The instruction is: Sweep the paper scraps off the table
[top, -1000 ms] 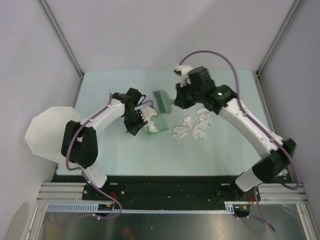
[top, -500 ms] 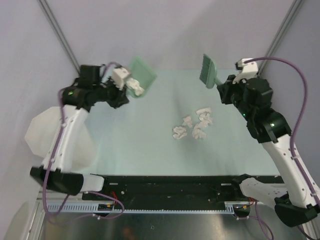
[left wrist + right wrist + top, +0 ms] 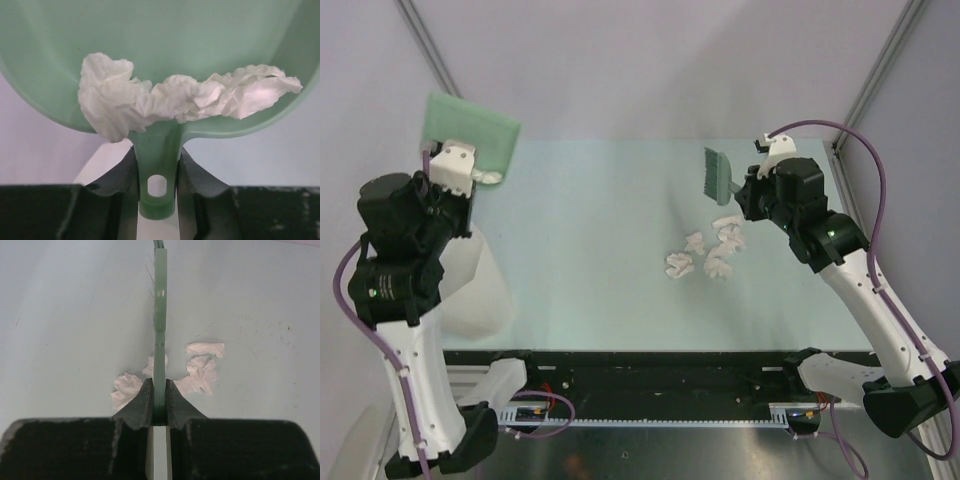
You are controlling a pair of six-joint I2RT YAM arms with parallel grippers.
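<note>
As seen from above, found loose scraps point(image 3: 705, 255) clustered on table point(image 3: 590, 260), just toward 3 o'clock from centre. Noted further scraps heaped at dustpan point(image 3: 470, 130) rear wall, pan held high at 10 o'clock, beyond table edge. Found left gripper point(image 3: 156, 161) clamped on dustpan handle. Found right gripper point(image 3: 159, 401) clamped on brush point(image 3: 717, 172), at 12 o'clock of cluster, apart from it. Noted bin point(image 3: 475, 290) at 9 o'clock edge.

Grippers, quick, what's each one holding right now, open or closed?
Left gripper: closed on the dustpan handle, paper scraps inside.
Right gripper: closed on the brush handle.
</note>
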